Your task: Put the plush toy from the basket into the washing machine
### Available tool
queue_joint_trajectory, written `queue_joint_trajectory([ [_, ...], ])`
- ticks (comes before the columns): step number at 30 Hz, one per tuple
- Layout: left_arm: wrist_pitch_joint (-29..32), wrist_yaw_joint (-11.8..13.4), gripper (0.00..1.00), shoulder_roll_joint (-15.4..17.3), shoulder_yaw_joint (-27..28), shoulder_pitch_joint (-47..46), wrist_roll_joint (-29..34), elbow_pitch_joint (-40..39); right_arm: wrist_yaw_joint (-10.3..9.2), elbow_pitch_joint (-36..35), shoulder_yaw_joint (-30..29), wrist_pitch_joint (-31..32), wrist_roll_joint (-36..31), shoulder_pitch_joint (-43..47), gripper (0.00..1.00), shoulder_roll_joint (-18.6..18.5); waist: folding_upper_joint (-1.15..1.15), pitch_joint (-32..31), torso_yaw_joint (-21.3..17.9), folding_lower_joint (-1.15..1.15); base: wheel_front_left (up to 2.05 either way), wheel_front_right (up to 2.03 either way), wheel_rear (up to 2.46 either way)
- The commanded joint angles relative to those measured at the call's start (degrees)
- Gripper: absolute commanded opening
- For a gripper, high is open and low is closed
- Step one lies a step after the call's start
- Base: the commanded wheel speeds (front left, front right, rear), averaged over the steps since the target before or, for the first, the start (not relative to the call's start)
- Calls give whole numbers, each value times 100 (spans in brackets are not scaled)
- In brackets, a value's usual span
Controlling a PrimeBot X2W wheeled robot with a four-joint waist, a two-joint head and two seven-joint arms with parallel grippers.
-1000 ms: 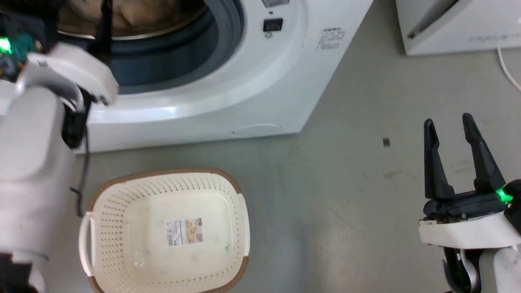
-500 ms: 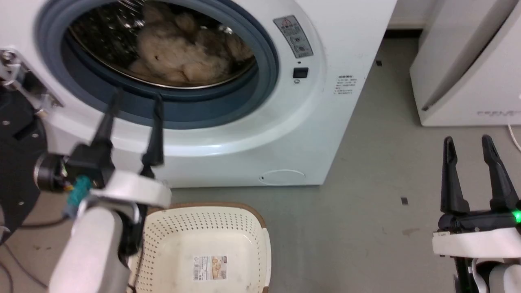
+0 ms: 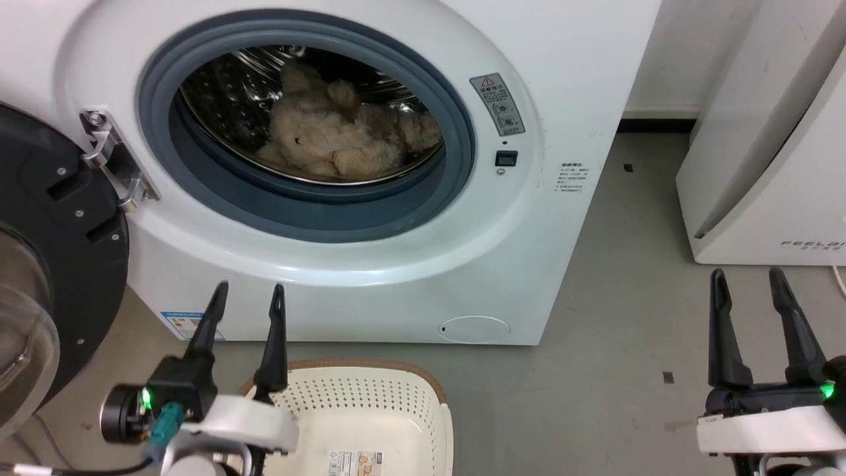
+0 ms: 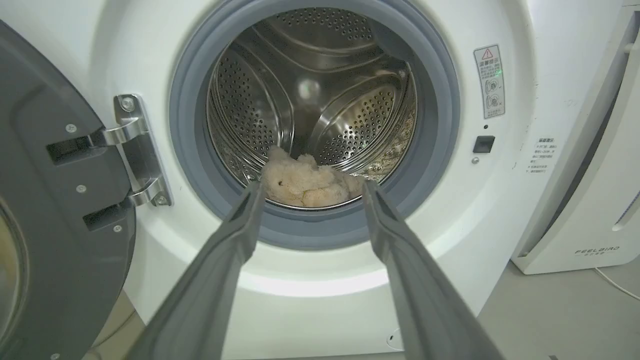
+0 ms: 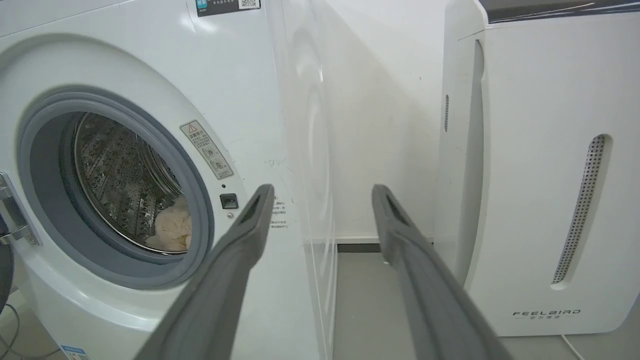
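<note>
The plush toy (image 3: 334,142) lies on the drum floor of the washing machine (image 3: 396,264), well inside the grey gasket. By my judgement the job is done. The basket (image 3: 370,403) on the floor below shows its bare bottom label, and the black-framed door (image 3: 59,264) stands open at left. The bear slumps with its long axis roughly across the porthole. Its head seems to be toward the left, though I cannot be sure. My left claw (image 3: 250,289) and right claw (image 3: 745,274) both hang released, grasping nothing, fingers pointed at the machine.
</note>
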Motion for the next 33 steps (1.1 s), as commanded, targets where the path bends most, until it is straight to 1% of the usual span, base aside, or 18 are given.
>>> queue_joint_trajectory([
  [1, -25, -2, 100, -43, 43, 170, 70, -4, -4, 23, 17, -27, 55, 94, 100, -3, 0, -44, 17, 1, 0, 0, 0],
  [5, -25, -29, 100, -150, 111, 458, 162, -9, -4, 41, 70, -27, 51, 187, 100, -3, 0, -104, 34, 1, 0, 0, 0],
  [11, -25, -152, 100, -284, 139, 669, 155, 44, -4, 53, 125, -27, 60, 247, 100, -3, 0, -114, 37, 1, 0, 0, 0],
  [12, 0, -158, 0, -294, 131, 625, 142, 49, 0, 42, 120, 0, 7, 168, 0, 0, 0, -114, 37, 1, 0, 0, 0],
  [33, 209, -190, 0, -373, 232, 635, 294, -45, 0, 84, 181, 206, -128, 164, 0, 0, 0, -170, 12, 1, 0, 0, 0],
])
